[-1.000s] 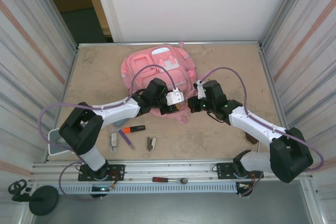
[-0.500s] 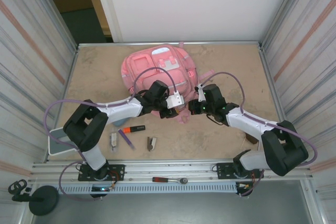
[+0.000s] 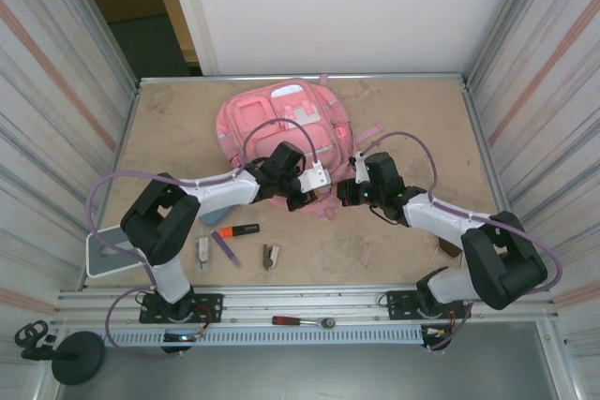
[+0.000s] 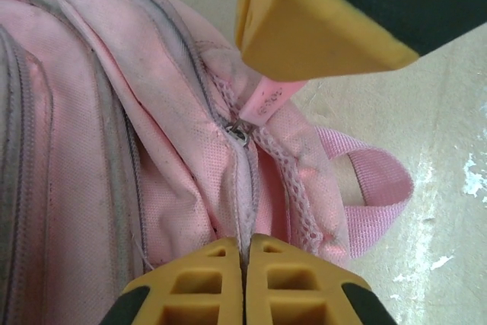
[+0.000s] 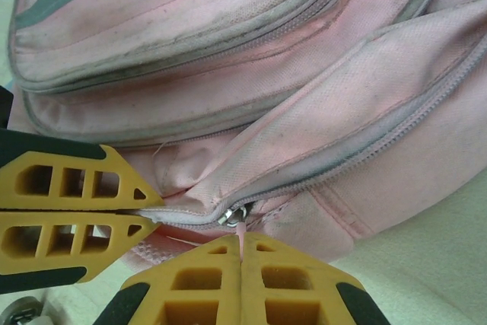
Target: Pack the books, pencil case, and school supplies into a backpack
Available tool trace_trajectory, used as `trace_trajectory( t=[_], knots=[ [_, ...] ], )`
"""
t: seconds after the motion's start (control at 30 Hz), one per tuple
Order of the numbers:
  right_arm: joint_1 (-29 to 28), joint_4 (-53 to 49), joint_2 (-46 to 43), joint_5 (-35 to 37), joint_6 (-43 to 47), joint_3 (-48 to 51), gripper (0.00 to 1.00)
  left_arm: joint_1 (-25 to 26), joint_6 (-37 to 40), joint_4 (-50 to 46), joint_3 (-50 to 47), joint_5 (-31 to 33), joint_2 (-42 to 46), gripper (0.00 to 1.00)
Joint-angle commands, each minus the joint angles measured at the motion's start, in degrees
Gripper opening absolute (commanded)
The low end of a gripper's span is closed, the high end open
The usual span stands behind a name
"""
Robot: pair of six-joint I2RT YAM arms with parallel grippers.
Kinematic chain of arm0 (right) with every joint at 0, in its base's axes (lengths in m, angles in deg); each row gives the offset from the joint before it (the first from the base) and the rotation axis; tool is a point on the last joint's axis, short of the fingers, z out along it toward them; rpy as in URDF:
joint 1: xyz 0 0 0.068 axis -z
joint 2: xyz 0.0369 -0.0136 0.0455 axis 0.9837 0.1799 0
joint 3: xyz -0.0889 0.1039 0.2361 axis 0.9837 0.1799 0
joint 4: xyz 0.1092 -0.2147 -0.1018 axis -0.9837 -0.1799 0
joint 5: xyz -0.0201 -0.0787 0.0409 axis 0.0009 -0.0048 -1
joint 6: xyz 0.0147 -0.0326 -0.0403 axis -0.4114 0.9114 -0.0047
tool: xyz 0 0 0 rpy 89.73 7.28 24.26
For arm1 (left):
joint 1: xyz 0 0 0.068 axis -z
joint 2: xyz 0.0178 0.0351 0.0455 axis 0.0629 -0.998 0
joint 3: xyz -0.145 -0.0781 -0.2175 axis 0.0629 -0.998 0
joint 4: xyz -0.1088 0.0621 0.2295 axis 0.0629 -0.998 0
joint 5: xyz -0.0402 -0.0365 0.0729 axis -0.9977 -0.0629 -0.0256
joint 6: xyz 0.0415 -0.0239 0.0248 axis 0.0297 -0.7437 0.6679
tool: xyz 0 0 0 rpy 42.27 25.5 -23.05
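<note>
backpack [image 3: 281, 119] lies flat at 12 o'clock on the table [image 3: 412, 119], and its main zip looks shut or nearly so. step in hand, as judged: opening the zip, with no packing begun.

left gripper [image 4: 243, 253] is nearly closed, pinching the fabric seam beside the zip at the bag's 5 o'clock edge. right gripper [image 5: 241, 247] is fully closed on the pink pull tab [image 4: 268, 100], with the slider [image 5: 232, 216] just off its tips. the two sit near each other, the left at 9 o'clock of the right.

highlighter [image 3: 242, 229], pen [image 3: 225, 248], clip [image 3: 270, 256] and silvery piece [image 3: 202, 250] lie loose at 7 o'clock on the table, well apart from the bag.

next move, as judged: the right gripper draws the tab along the zip line while the left anchors the fabric. the pull should run in line with the teeth, not upward, or the soft bag may lift and bunch. risk: the thin tab could slip from the tips.
</note>
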Motion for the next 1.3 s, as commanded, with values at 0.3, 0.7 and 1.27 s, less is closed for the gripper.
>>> trace_trajectory(
  t=[0.3,0.7,1.27],
  knots=[
    [0.5,4.4,4.1,-2.5,1.9,3.2,0.15,-0.6,-2.3,-0.5,2.1,-5.2,0.6,0.0],
    [0.5,7.3,4.7,-3.7,2.2,4.8,0.2,-0.6,-2.6,-0.3,2.4,-5.4,0.7,0.0],
    [0.4,7.5,4.9,-1.1,3.0,5.3,0.12,-2.4,-2.9,0.5,0.6,-6.6,3.1,0.0]
  ],
)
